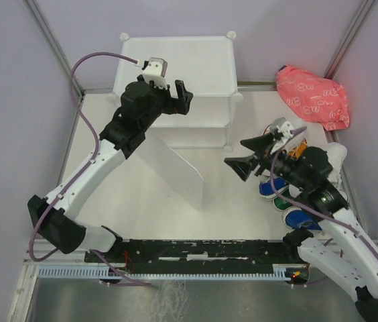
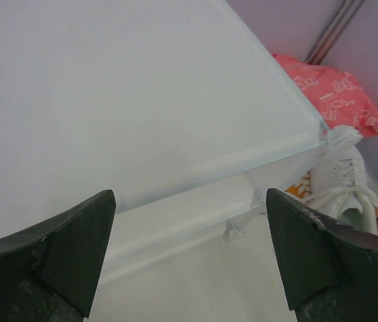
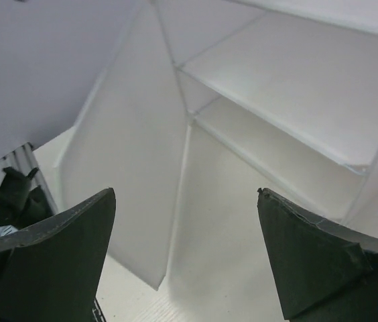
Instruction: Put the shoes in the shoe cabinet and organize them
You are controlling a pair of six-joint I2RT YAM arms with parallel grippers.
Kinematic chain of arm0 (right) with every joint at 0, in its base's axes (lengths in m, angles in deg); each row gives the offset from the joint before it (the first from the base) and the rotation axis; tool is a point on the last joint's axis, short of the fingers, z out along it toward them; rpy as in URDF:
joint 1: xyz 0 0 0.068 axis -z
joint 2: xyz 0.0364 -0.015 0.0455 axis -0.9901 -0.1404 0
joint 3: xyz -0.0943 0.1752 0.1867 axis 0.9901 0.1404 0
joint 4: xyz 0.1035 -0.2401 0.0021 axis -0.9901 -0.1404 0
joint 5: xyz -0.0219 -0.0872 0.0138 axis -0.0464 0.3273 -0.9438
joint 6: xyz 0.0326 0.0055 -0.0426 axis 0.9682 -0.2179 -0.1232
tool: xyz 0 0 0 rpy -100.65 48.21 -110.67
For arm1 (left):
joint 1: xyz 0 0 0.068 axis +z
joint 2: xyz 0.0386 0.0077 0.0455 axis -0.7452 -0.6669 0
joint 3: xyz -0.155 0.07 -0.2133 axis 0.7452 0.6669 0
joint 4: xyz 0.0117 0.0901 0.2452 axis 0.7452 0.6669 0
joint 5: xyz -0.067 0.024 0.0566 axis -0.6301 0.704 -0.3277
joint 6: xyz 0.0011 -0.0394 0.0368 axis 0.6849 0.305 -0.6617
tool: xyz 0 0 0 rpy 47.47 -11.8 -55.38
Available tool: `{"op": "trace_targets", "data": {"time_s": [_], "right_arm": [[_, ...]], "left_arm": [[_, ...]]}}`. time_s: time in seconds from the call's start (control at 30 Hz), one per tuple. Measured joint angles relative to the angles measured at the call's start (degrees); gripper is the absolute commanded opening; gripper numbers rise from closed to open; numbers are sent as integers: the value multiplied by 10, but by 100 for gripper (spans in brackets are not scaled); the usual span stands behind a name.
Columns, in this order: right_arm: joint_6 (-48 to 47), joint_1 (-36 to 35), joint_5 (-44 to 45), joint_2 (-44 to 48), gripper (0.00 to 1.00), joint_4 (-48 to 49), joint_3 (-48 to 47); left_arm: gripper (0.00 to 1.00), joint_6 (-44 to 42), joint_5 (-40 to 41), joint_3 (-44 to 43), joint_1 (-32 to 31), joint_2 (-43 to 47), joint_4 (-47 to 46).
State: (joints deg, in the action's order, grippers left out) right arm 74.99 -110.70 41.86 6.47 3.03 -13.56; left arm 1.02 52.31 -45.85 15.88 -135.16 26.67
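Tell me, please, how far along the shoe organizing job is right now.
Done: the shoe cabinet has its front panel swung open, and its shelf looks bare. In hand: nothing; the left hand hovers open over the cabinet top, and the right hand is open near the shoes, facing the opening. Left: all visible shoes sit clustered on the table at right, so each one needs placing.

Wide-spread claw [image 3: 185, 194] before the shoe cabinet [image 3: 296, 87]

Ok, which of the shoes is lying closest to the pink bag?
The white sneaker at the pile's right edge next to the pink bag. The orange shoe, blue shoes and green shoe lie farther from it.
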Motion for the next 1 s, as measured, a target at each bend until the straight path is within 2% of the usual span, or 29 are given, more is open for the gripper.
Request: {"op": "trace_targets", "data": {"time_s": [0.17,0.33,0.53,0.7,0.77,0.87,1.0], "right_arm": [[17,-23,106,-176,90,21,-6],[34,-113,189,-334,89,45,7],[54,-280,231,-391,90,104,-5],[54,-445,219,-455,91,152,-80],[51,-486,211,-481,92,162,-111],[50,-511,236,-489,93,155,-120],[50,-491,374,-465,97,82,-118]], "left_arm": [[99,24,-46,11,0,82,13],[99,42,-77,32,0,196,26],[99,55,-103,46,0,274,57],[99,58,-102,79,0,310,85],[99,58,-100,81,0,311,99],[99,58,-99,82,0,310,112],[99,57,-94,95,0,312,132]]}}
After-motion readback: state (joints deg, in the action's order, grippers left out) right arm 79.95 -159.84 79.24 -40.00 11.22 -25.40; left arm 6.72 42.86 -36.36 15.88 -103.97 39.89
